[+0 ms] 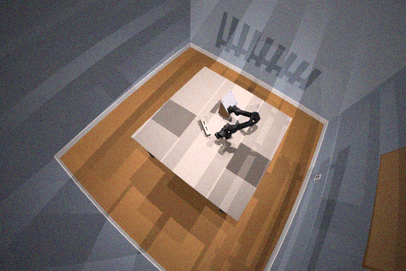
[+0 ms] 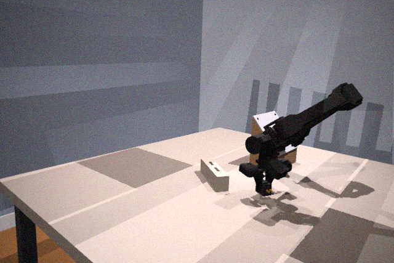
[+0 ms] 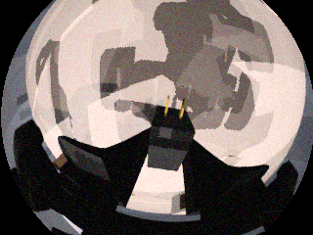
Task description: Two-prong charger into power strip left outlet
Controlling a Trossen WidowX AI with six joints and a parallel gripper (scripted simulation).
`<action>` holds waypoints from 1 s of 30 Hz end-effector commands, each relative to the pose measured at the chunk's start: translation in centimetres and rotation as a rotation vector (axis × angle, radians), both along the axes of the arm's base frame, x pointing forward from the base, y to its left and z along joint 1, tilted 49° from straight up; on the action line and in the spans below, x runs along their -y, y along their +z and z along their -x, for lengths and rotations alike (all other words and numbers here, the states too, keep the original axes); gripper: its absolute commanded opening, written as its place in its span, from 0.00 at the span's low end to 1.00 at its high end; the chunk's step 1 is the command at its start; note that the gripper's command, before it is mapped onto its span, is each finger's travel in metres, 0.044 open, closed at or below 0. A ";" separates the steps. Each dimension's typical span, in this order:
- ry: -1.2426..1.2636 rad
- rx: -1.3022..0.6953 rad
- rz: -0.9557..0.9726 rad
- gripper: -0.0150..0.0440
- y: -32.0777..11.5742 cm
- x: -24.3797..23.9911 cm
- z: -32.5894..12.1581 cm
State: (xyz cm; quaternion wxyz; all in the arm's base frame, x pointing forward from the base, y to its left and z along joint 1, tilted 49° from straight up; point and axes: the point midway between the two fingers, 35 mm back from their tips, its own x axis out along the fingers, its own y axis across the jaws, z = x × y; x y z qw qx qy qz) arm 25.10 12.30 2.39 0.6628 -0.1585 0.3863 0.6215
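Observation:
The black two-prong charger (image 2: 263, 191) (image 3: 168, 159) is between the two fingertips of my gripper (image 1: 219, 135) (image 2: 265, 186) (image 3: 167, 133), which is shut on it. Its two brass prongs stick out past the fingers, toward the top of the wrist view. The charger is at or just over the table top; whether it touches is unclear. In the top view the arm hides it. The pale power strip (image 1: 205, 127) (image 2: 213, 178) sits a short way from the gripper, to its left in the top and exterior views. Two dark outlets show on its top face.
A wooden block (image 1: 223, 111) (image 2: 253, 154) with a sloped white panel (image 1: 229, 99) (image 2: 266, 118) stands behind the gripper, close to the arm. The table (image 1: 183, 94) (image 2: 127, 222) carries shadows of the arm and broad dark patches.

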 end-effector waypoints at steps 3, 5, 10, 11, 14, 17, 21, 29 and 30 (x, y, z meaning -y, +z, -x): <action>0.000 0.000 0.001 0.25 0.4 0.5 -0.1; -0.001 -0.001 0.002 0.25 0.8 1.1 -0.2; -0.002 -0.005 0.002 0.25 2.0 2.6 -0.2; -0.002 -0.006 0.002 0.25 2.2 3.0 -0.2; -0.002 -0.009 0.000 0.25 2.8 3.8 -0.1; -0.003 -0.010 -0.002 0.25 3.2 4.5 0.0; -0.009 -0.017 -0.002 0.25 3.1 4.6 0.1; -0.094 -0.109 0.002 0.25 2.3 4.9 0.2; -0.107 -0.122 0.003 0.25 2.2 4.9 0.2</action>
